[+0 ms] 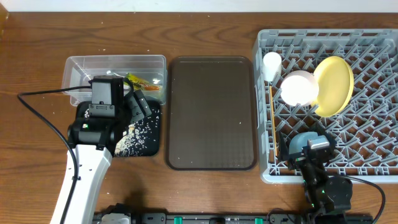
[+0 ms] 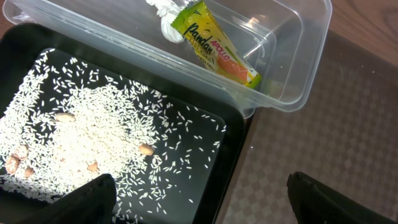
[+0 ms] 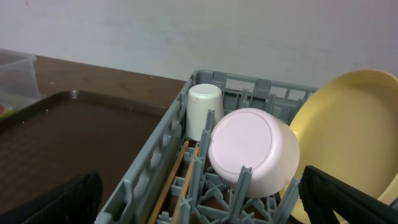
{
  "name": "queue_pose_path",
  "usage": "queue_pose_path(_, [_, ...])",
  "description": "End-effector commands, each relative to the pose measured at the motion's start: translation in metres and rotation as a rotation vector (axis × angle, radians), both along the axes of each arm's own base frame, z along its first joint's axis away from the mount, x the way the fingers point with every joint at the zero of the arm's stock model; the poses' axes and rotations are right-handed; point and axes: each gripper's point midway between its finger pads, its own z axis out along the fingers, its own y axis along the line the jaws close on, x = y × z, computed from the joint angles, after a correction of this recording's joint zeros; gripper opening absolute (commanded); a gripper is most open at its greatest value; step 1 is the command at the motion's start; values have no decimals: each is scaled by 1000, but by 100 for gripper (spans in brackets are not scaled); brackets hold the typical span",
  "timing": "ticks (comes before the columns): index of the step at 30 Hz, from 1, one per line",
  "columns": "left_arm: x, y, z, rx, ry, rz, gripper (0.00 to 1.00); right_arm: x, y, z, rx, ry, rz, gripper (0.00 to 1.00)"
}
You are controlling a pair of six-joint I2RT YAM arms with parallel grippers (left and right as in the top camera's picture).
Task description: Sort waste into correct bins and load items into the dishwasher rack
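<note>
Over the black tray, the left tool hangs with jaws wide and empty above scattered rice grains; just beside it the clear tub holds the snack wrapper and paper wad. Across the tabletop, the right tool, likewise spread and empty, sits over the dishwasher rack, which holds the yellow plate, white cup, pink-white bowl and chopsticks

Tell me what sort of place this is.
Probably a robot test bench staged as a dish-clearing station, not a real kitchen: a grey dishwasher rack and brown serving tray sit on a wooden table before a bare wall.
</note>
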Motion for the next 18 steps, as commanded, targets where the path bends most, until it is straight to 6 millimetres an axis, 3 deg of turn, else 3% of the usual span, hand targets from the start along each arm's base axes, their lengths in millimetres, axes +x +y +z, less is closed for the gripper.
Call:
queue_pose_path(1, [-1,2,-3,10,9,-6,90,0,-1,0,-22,-6,-5,99])
queue_pose_path(8, [-1,2,-3,10,9,-6,91,0,-2,0,-21,-5,-11,99])
queue_pose_path(13, [-1,2,-3,10,9,-6,90,2,-20,-1,90,15,-100,99])
queue_pose_path(18, [-1,2,-3,10,9,-6,90,3,-25,-1,98,16,-124,99])
